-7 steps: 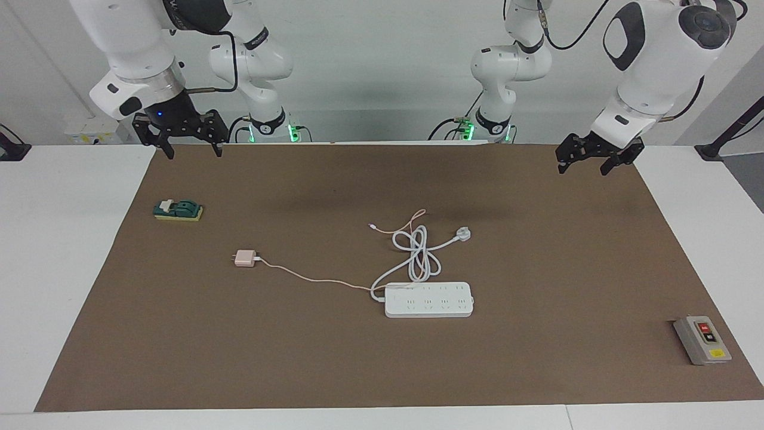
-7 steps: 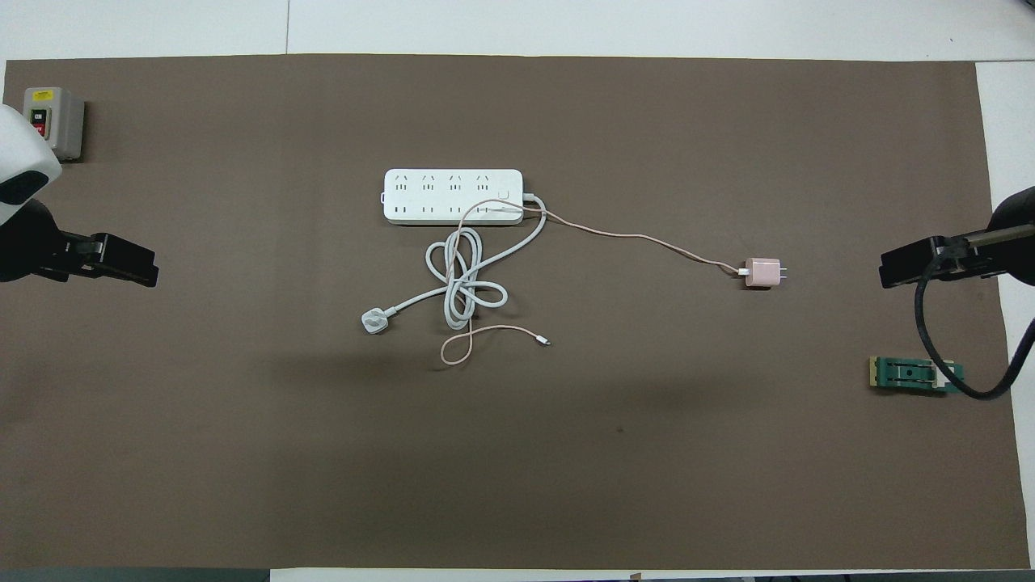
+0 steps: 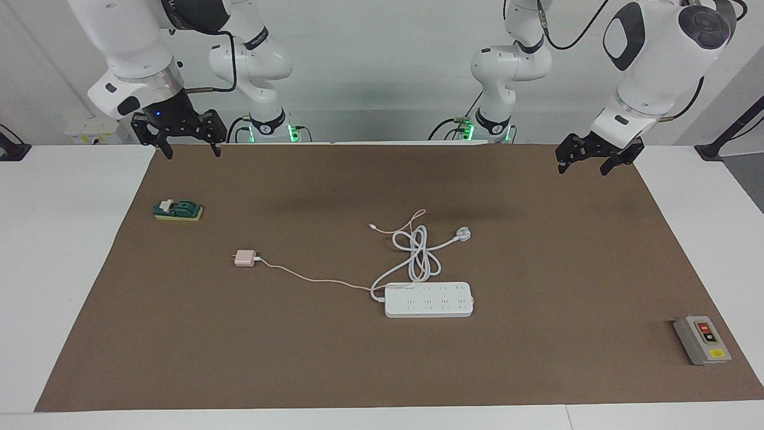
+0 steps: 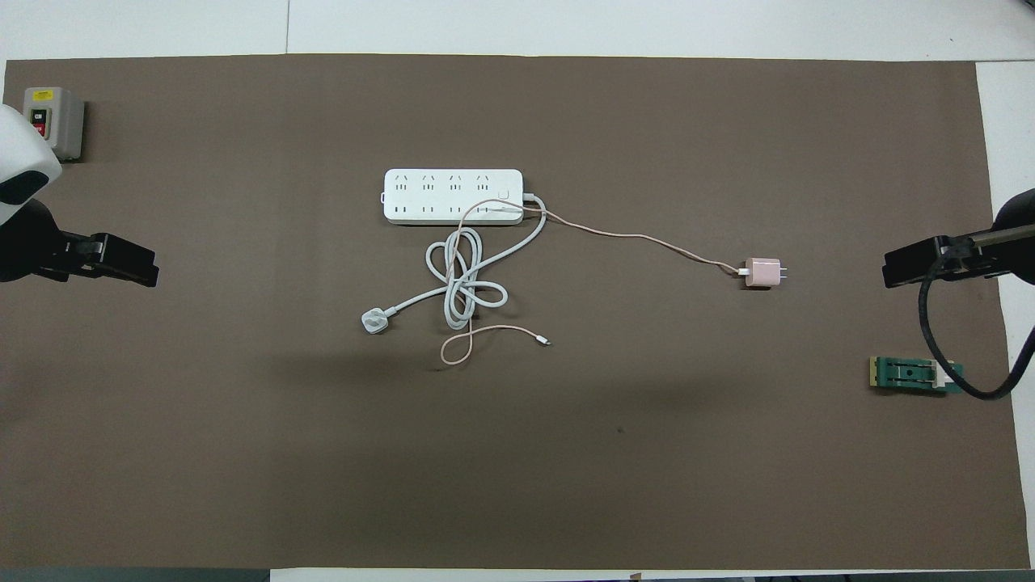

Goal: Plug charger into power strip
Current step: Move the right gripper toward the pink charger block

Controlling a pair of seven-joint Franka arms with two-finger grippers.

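Meanwhile the charger (image 3: 243, 258) lies flat on the brown mat, well apart from the power strip (image 3: 428, 300) and toward the right arm's end of the bench, its thin pink cable (image 3: 310, 279) trailing across to the strip. Neither has moved in the last half second, and no socket is filled. The only change is small: the right hand (image 3: 190, 152), hanging with fingers apart over the mat's edge by the robots, has shifted slightly, which I judge to be the first stir of a reach, with the whole task still ahead. The left hand (image 3: 584, 166), fingers also apart, waits over the mat's edge at its own end.

From above, the charger's two prongs (image 4: 783, 272) show pointing away from the strip, and the cable crosses the strip's corner; the facing view alone shows both hands are well above the mat.
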